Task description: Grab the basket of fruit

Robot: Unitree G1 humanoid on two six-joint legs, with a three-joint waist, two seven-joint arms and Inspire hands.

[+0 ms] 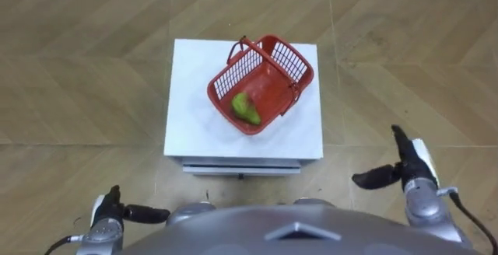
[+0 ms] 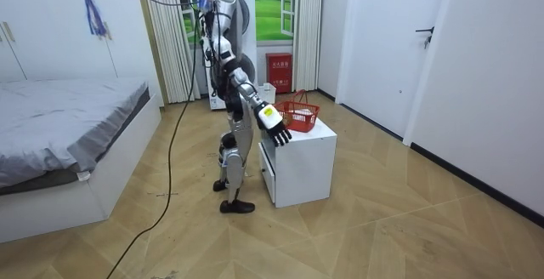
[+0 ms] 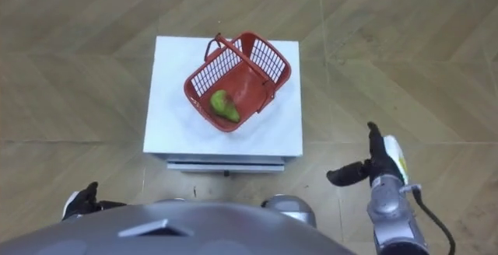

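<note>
The red basket (image 1: 292, 59) sits on the white cabinet (image 1: 194, 92), toward the top's far right corner. It's turned so its long axis runs diagonally from near-left to far-right, and there's a green fruit (image 1: 247, 109) in the near-left end. The right hand (image 1: 410, 168) hovers off the near right corner, fingers straight and empty, so the basket's ahead and left of it. The left hand (image 1: 109, 208) is low off the near left corner, relaxed too but farther off, so I'd bet on the right.

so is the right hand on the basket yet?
Apart. The left eye view shows the right hand over the floor, with bare cabinet top between it and the red basket.
</note>
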